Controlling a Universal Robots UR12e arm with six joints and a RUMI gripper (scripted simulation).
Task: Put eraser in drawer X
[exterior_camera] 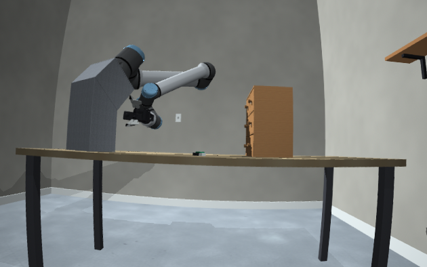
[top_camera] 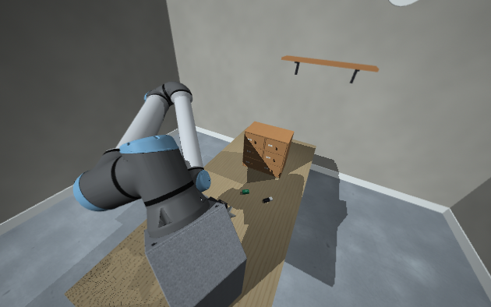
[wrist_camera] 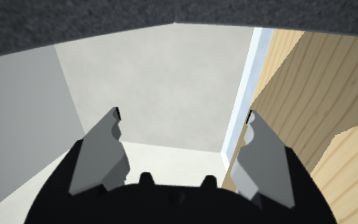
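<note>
Top view: chest labels too small to read.

White tubular links are joined by dark grey housings capped in light blue; black rings are set around the joints, and pointed grey fingers are carried on a black gripper body

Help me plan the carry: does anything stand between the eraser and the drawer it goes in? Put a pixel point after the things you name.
No loose object visibly stands between the eraser, apparently the black-and-white piece (top_camera: 267,199) (exterior_camera: 198,154), and the chest (top_camera: 270,132) (exterior_camera: 273,122). The drawers look shut, though, so a closed front bars entry; I can't read which is X.
</note>
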